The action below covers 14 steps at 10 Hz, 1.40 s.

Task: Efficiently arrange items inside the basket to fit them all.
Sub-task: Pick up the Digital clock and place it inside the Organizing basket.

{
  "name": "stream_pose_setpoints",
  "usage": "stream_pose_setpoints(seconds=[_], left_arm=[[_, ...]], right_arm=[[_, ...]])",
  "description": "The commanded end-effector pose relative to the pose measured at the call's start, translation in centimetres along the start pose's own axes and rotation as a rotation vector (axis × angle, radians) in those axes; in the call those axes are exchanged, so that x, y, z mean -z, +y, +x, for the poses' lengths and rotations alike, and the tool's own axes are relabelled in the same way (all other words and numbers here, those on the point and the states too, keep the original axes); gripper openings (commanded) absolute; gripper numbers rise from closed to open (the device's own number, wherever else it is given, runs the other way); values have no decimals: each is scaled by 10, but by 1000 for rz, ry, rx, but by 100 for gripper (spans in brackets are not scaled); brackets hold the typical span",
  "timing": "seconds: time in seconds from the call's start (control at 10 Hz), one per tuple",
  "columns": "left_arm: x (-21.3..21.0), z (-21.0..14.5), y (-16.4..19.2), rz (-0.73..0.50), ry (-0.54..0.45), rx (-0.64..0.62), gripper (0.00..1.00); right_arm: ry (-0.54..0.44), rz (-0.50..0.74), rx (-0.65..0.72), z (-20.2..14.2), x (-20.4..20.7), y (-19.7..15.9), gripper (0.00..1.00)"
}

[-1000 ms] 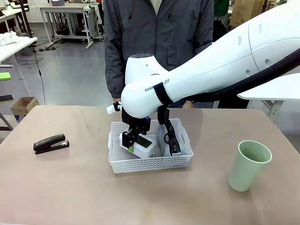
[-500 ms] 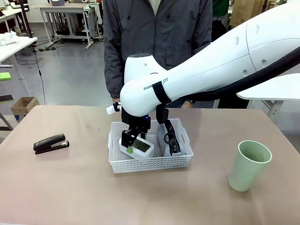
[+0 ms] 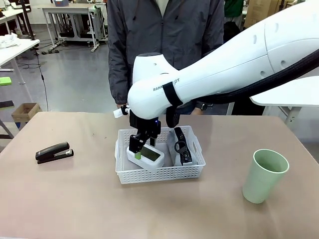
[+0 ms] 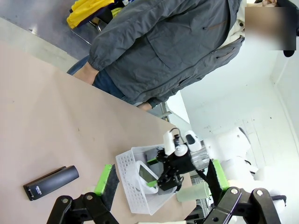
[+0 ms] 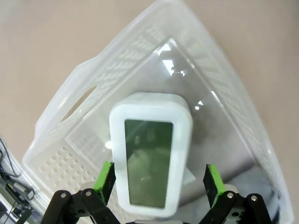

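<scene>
Right gripper (image 3: pixel 141 148), wide open and empty, hangs over the box (image 3: pixel 149 155) in the basket (image 3: pixel 159 174). Stapler (image 3: pixel 54 152) lies left, nearer the left arm.

Partial lettering "RAN…OT" on the white right arm (image 3: pixel 224 64), broken by a black band (image 3: pixel 172 95); stapler (image 4: pixel 50 182) label unreadable

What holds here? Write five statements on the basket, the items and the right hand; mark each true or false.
The white box lies in the basket. True.
The black stapler is in the basket. False: it lies on the table, to its left.
The right hand is shut on the box. False: it is open over the box.
The pale green cup stands upright on the table. True.
The grey pouch lies beside the cup. False: it is in the basket.
</scene>
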<state>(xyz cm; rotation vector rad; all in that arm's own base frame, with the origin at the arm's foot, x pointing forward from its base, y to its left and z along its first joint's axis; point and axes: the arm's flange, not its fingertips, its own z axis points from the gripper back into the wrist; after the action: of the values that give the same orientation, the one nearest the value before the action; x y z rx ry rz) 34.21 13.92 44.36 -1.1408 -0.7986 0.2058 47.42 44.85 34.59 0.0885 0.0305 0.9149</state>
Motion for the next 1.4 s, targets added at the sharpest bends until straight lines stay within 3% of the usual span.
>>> stream_pose_setpoints(seconds=[0.0, 0.3, 0.5, 0.7, 0.8, 0.9, 1.1, 1.3], left_arm=[[0, -1, -1, -10, -1, 8, 100], [0, -1, -1, -10, -1, 8, 100], [0, -1, -1, -10, -1, 8, 100], [0, -1, -1, -10, -1, 8, 100], [0, -1, -1, -10, -1, 8, 100], [0, -1, -1, -10, -1, 8, 100], [0, -1, -1, -10, -1, 8, 100], [0, -1, -1, -10, -1, 8, 100]], right_arm=[[-43, 30, 111, -31, -56, -13, 100], [-102, 218, 253, -96, -132, -45, 100], [-145, 408, 377, -164, -171, -97, 100], [-327, 770, 353, -244, -184, -157, 100], [-480, 997, 256, -287, -181, -186, 100], [-662, 1019, 546, -339, -167, -221, 100], [-982, 1059, 838, -427, -132, -252, 100], [-1165, 1035, 1027, -494, -85, -251, 100]])
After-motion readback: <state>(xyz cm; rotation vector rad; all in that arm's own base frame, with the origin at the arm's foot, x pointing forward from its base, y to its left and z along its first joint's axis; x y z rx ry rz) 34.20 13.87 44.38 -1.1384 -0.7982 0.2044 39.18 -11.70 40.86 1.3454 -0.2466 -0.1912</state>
